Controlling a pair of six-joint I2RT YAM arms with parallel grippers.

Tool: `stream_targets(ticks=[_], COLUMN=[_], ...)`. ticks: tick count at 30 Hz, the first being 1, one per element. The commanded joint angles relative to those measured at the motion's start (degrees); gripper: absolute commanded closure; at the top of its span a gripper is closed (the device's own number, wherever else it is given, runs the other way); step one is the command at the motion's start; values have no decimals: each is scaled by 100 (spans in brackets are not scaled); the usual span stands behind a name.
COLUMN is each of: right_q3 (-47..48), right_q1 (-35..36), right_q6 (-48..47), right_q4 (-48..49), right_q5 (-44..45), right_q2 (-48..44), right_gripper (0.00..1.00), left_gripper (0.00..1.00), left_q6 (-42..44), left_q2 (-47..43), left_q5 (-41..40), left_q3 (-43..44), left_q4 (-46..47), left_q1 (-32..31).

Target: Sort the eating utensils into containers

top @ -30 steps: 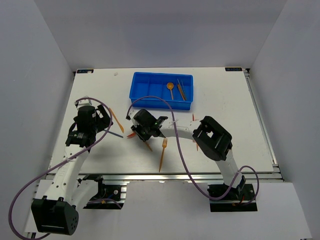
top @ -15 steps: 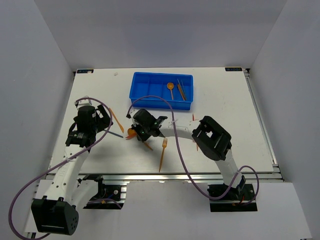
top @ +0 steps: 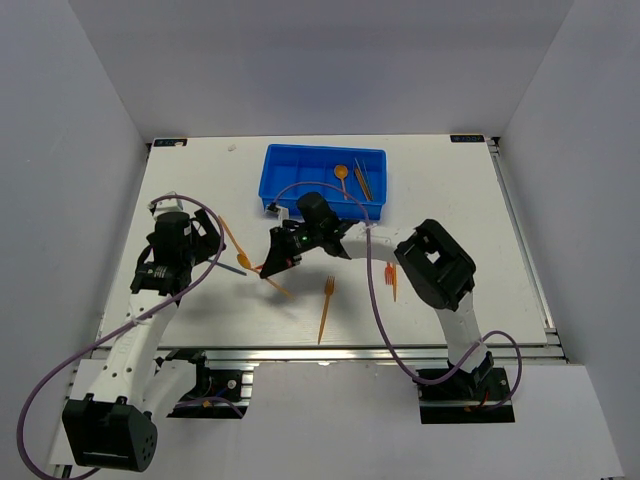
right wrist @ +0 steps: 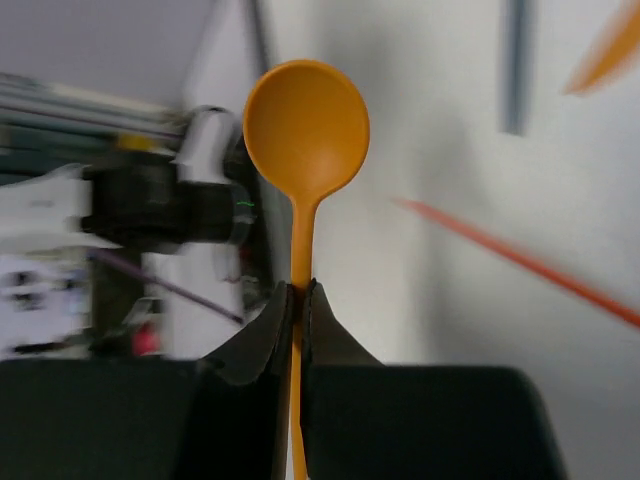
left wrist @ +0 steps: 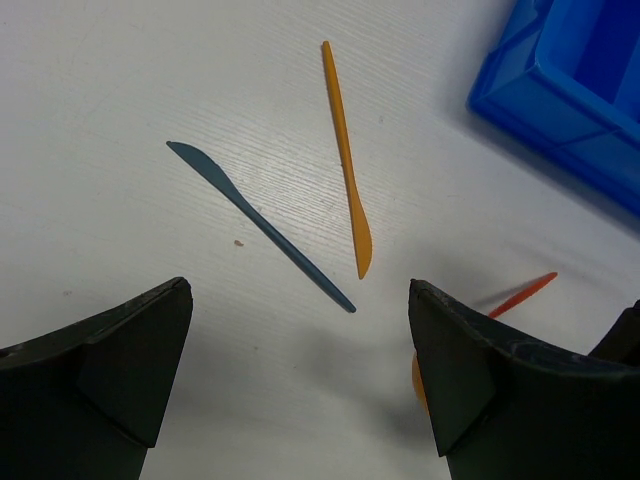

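Right wrist view, right gripper pinching thin orange plastic spoon by handle, bowl beyond fingertips, left gripper spread.

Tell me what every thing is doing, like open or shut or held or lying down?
right gripper: shut on the orange spoon
orange spoon: clamped by its handle, off the table
left gripper: open, holding nothing
blue tray: holds a second spoon and sticks in its right half
dark blue knife: lying flat on the table
orange knife: lying flat beside it, not touching
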Motion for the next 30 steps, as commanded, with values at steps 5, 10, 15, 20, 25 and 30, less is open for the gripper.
stream_targets(ticks=[5,10,15,20,25,30], right_q3=[-392,64,1470,2480,3352,3669], right_q1=[51,-168,-774,-1555,-1882,-2102], right_q6=[4405,3106,-87,-502,-985,-1557], right_q4=[5428,3561,-1354,-2291,-2845,-2793], right_q5=[-1931,-1285,1353,2955,3954,4854], right_q2=[-91,-451,-602,-277,269,672], right_gripper=[100,100,100,100,100,100], left_gripper=[2,2,2,2,2,2], left_q6=[-28,-28,-37,-37,-28,-19], left_q2=[-154,-171,-224,-242,-224,-189], left_q5=[-65,-91,-109,-118,-118,-83], left_q3=[19,19,11,19,28,28], left_q4=[3,-6,-6,-15,-14,-6], left_q1=[-26,-26,-26,-26,-26,-26])
